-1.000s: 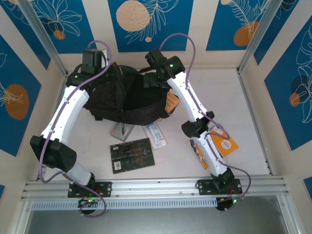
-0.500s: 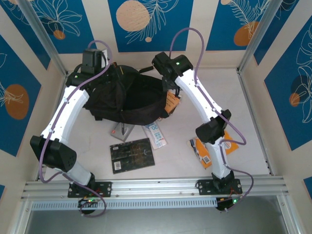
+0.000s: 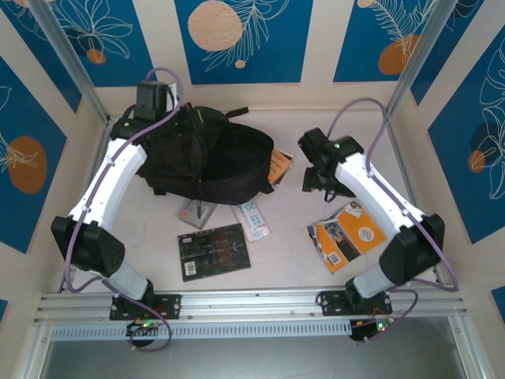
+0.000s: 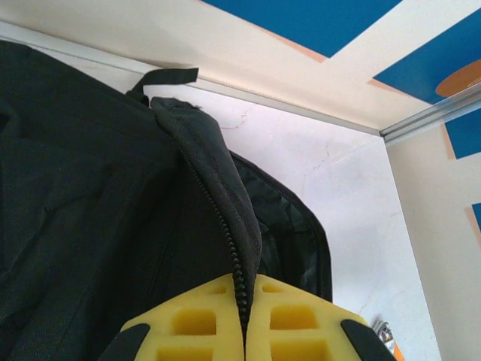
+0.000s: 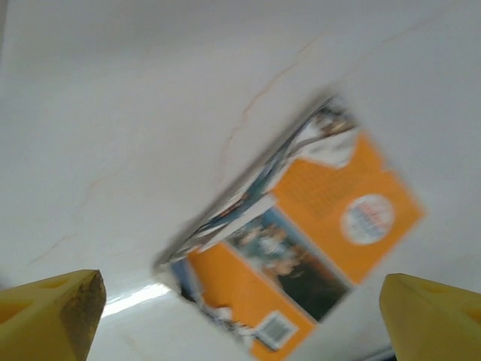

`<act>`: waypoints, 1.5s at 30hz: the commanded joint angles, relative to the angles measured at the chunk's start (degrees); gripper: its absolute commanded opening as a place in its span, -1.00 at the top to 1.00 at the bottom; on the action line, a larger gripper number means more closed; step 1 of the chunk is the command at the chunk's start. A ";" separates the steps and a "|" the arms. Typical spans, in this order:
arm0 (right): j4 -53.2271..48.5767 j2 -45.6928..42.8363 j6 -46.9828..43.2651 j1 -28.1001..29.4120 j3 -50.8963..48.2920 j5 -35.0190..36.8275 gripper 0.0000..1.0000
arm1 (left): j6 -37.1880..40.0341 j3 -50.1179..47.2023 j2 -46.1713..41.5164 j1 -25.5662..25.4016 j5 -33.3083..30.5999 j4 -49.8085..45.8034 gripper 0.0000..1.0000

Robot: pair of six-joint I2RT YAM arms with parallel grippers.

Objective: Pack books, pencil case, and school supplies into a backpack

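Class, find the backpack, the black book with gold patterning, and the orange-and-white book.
backpack (image 3: 181, 162): top external view, left side of its black fabric body.
black book (image 3: 214, 251): top external view, middle of the cover.
orange-and-white book (image 5: 297, 252): right wrist view, middle of the cover.

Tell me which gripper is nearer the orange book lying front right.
Right. The right gripper hangs open just beyond the orange book, above the table; the left gripper is far across, shut on the backpack's zipper edge.
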 commanded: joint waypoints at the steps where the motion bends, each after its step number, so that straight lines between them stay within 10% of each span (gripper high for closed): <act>1: 23.30 -6.17 -2.31 -2.29 -11.93 -21.21 -0.76 | -1.84 -0.73 -0.60 1.14 0.91 4.03 1.00; 21: 54.72 6.75 -3.39 -4.63 -17.96 -43.30 0.25 | -16.85 -3.59 2.26 20.13 9.99 15.23 1.00; 38: 51.97 19.23 0.34 17.56 -7.44 -38.82 -0.18 | -14.11 -16.98 -2.35 14.30 4.78 11.41 1.00; 45: 47.84 28.28 2.24 26.41 5.46 -37.11 0.00 | -16.55 -24.44 -4.65 11.66 5.49 11.94 1.00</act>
